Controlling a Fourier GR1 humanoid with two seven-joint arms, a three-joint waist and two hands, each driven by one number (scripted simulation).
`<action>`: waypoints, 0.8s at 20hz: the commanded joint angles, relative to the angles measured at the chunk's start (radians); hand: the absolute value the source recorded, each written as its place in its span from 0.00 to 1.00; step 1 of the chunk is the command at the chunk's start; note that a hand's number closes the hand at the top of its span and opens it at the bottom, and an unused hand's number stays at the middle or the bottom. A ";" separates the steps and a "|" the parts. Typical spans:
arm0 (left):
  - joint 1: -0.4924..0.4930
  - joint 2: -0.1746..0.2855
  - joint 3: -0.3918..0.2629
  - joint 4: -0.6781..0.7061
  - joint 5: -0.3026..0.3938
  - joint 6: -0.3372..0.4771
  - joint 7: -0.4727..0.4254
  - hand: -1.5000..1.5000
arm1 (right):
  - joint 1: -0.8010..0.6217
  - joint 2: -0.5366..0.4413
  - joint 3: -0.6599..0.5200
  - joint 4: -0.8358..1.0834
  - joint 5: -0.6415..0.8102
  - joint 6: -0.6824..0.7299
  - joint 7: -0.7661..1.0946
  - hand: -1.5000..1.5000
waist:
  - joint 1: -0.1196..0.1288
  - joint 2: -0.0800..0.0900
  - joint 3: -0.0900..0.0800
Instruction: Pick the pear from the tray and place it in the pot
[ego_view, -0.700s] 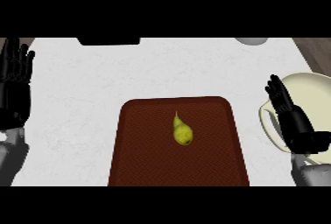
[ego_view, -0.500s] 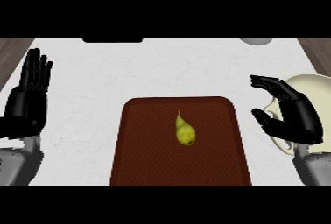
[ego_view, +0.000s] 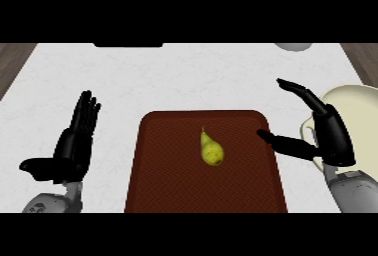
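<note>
Standing near the worktop's (ego_view: 184, 75) left edge, the left hand (ego_view: 72, 150) has its fingers straight and close together, holding nothing. At the middle of the front edge lies the dark red tray (ego_view: 162, 175), with the pear (ego_view: 211, 151) at its centre. Beside the tray's right rim, the right hand (ego_view: 331, 139) is spread wide and empty, overlapping the cream pot (ego_view: 358, 104) at the right edge.

pear (ego_view: 210, 150): yellow-green, dark specks
tray (ego_view: 162, 175): dark reddish-brown — fine weave pattern
pot (ego_view: 354, 102): cream
bench (ego_view: 192, 80): white — faint marbling
</note>
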 joint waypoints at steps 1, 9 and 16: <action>0.008 -0.045 -0.020 0.028 -0.036 0.013 -0.001 0.50 | -0.005 0.076 0.057 -0.069 0.064 -0.027 -0.023 0.00 | -0.002 0.001 0.001; 0.071 -0.060 -0.026 -0.009 -0.040 -0.004 -0.031 0.50 | 0.032 -0.061 0.214 -0.304 0.294 0.118 0.415 0.00 | -0.005 -0.003 -0.002; 0.024 -0.082 -0.043 0.029 -0.059 -0.004 -0.028 0.50 | -0.144 -0.083 0.382 -0.241 0.351 0.445 0.771 0.00 | 0.013 0.000 -0.003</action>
